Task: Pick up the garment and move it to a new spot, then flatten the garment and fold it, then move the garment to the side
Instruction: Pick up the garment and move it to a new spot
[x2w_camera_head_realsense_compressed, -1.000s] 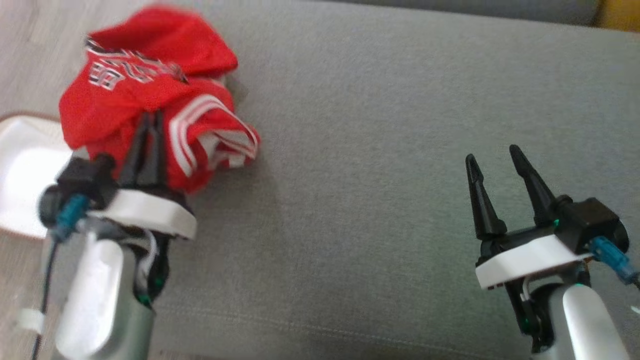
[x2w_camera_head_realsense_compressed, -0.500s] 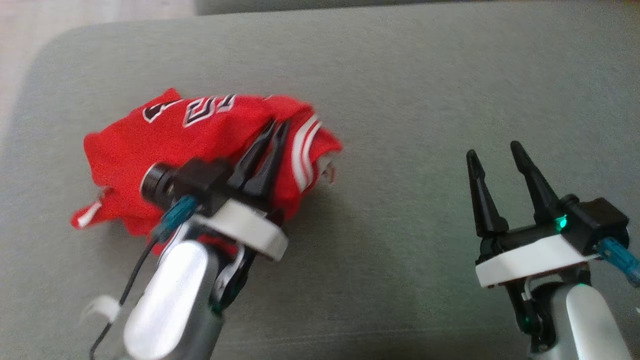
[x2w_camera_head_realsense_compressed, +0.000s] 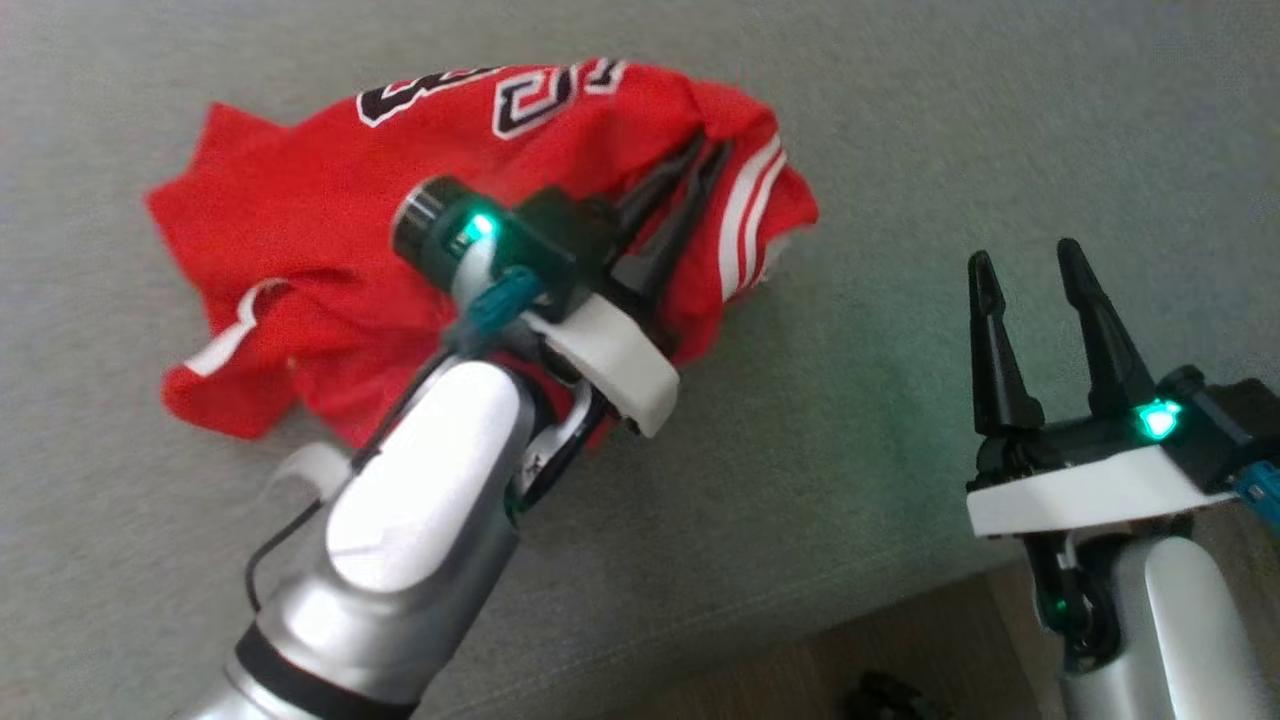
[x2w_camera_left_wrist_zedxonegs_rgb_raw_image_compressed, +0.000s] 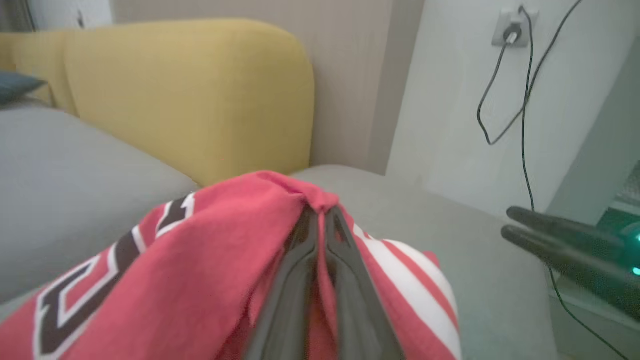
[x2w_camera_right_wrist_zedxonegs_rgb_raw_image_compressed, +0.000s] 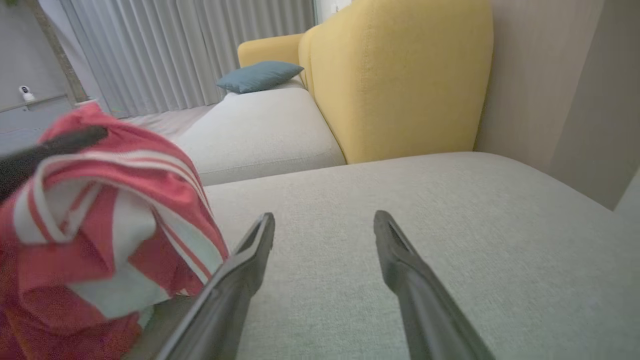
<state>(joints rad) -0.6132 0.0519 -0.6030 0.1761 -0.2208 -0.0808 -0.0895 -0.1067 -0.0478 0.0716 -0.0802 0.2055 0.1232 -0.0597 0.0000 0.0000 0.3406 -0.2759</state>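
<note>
Grey sofa (x2w_camera_right_wrist_zedxonegs_rgb_raw_image_compressed: 400, 210), yellow backrest (x2w_camera_right_wrist_zedxonegs_rgb_raw_image_compressed: 400, 75), curtains (x2w_camera_right_wrist_zedxonegs_rgb_raw_image_compressed: 190, 45)

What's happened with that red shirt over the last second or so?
The left gripper, shut on the red jersey, has carried it rightward over the grey cushion, away from its left end and closer to the right gripper. The grip hasn't changed; the right gripper stayed open and empty.

- I am working in a home, in what looks like a living room.
- I see a grey sofa seat (x2w_camera_right_wrist_zedxonegs_rgb_raw_image_compressed: 400, 200) with a yellow padded back (x2w_camera_right_wrist_zedxonegs_rgb_raw_image_compressed: 400, 75) and a blue cushion (x2w_camera_right_wrist_zedxonegs_rgb_raw_image_compressed: 260, 75).
- Long pale curtains (x2w_camera_right_wrist_zedxonegs_rgb_raw_image_compressed: 175, 50) hang behind it.
- A cable (x2w_camera_left_wrist_zedxonegs_rgb_raw_image_compressed: 523, 100) hangs from a wall socket (x2w_camera_left_wrist_zedxonegs_rgb_raw_image_compressed: 512, 27), and the floor (x2w_camera_head_realsense_compressed: 800, 660) is wood-look.
</note>
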